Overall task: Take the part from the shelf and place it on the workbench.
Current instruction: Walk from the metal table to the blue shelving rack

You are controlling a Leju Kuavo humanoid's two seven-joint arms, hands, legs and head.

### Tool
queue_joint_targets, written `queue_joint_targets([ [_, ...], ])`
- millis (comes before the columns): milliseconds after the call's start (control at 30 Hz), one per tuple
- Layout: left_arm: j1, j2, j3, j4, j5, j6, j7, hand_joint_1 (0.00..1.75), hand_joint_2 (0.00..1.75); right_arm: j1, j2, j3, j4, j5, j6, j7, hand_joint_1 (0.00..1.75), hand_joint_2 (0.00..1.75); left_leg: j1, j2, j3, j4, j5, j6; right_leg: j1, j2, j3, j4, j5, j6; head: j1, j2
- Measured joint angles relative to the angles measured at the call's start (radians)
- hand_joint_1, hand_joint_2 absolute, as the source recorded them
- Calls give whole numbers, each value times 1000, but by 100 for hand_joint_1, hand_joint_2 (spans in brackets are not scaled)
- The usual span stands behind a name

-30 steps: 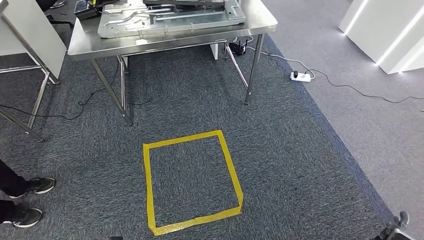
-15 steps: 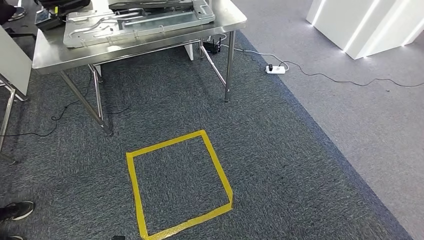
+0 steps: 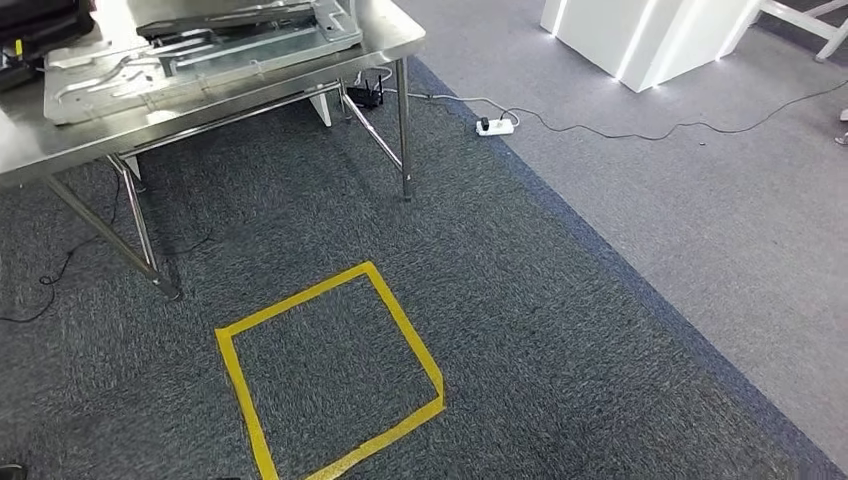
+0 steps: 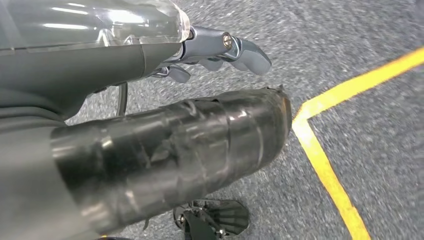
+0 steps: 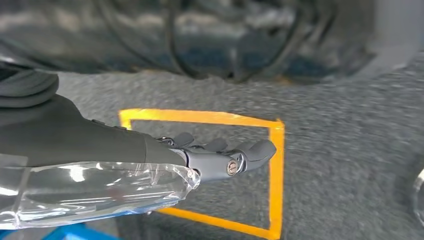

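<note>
Item: steel table (image 3: pixel 400 45) with stamped metal sheet; both hands empty, no shelf in sight.

Left to right, you have: the table at far left, carrying a flat grey metal sheet (image 3: pixel 200 50) with pressed ribs and cut-outs, which may be the part or its like; a yellow tape square (image 3: pixel 330 375) on the carpet in the middle; a white power strip (image 3: pixel 495 126) and cable on the pale floor; white lit panels (image 3: pixel 640 35) far right. Your left hand (image 4: pixel 220 50) hangs over the carpet, fingers loosely curled on nothing. Your right hand (image 5: pixel 220 157) hangs likewise, holding nothing. Judged by looks, such a sheet handles stiff, fairly heavy, slick, sharp-edged; take it with both hands at opposite long edges.
</note>
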Motion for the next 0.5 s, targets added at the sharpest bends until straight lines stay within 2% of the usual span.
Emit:
queue_joint_targets([
  [67, -1, 0, 0, 0, -4, -1, 1, 0, 0, 2, 0, 5, 18, 43, -2, 19, 0, 0, 2, 8, 6, 1, -4, -10, 0, 14, 0, -3, 2, -12, 0, 0],
  [133, -2, 1, 0, 0, -8, -2, 2, 0, 0, 5, 0, 25, 38, 95, -6, 43, 0, 0, 7, -20, -2, 31, -31, -21, -4, 27, 1, -10, 8, -24, 0, 0],
  [200, -1, 1, 0, 0, -12, -3, 4, 0, 0, 5, -2, 62, 58, 154, -14, 70, 0, 0, 11, -64, -45, 130, -92, -29, -6, 42, -1, -15, 12, -33, 0, 0],
  [233, 1, 2, 0, 0, -14, -4, 5, 0, 0, 5, -2, 81, 66, 180, -17, 81, 0, 0, 12, -75, -76, 198, -124, -31, -6, 51, -3, -14, 14, -35, 0, 0],
  [267, 2, 2, 0, 0, -16, -4, 6, 0, 0, 5, -3, 98, 74, 202, -19, 90, 0, 0, 12, -79, -102, 252, -142, -31, -5, 63, -5, -13, 14, -36, 0, 0],
  [300, 4, 2, 0, 0, -18, -5, 7, 0, 0, 6, -2, 112, 82, 221, -19, 97, 0, 0, 12, -81, -116, 281, -142, -30, -4, 75, -7, -12, 14, -37, 0, 0],
  [333, 4, 3, 0, 0, -18, -6, 8, 0, 0, 6, -1, 125, 89, 236, -19, 102, 0, 0, 12, -83, -111, 266, -120, -28, -3, 88, -7, -9, 14, -36, 0, 0],
  [367, 4, 3, 0, 0, -18, -8, 7, 0, 0, 6, 1, 137, 96, 249, -19, 105, 0, 0, 12, -88, -89, 216, -82, -24, -3, 100, -7, -7, 14, -36, 0, 0],
  [433, 3, 5, 0, 0, -14, -13, 0, 0, 0, 5, 6, 157, 106, 264, -17, 103, 0, 0, 13, -124, -34, 84, -15, -13, -2, 122, -9, -2, 14, -33, 0, 0],
  [500, 1, 8, 0, 0, -9, -17, -7, 0, 0, 3, 10, 173, 114, 273, -11, 93, 0, 0, 12, -153, -10, 18, 3, -5, -3, 141, -16, 0, 18, -23, 0, 0],
])
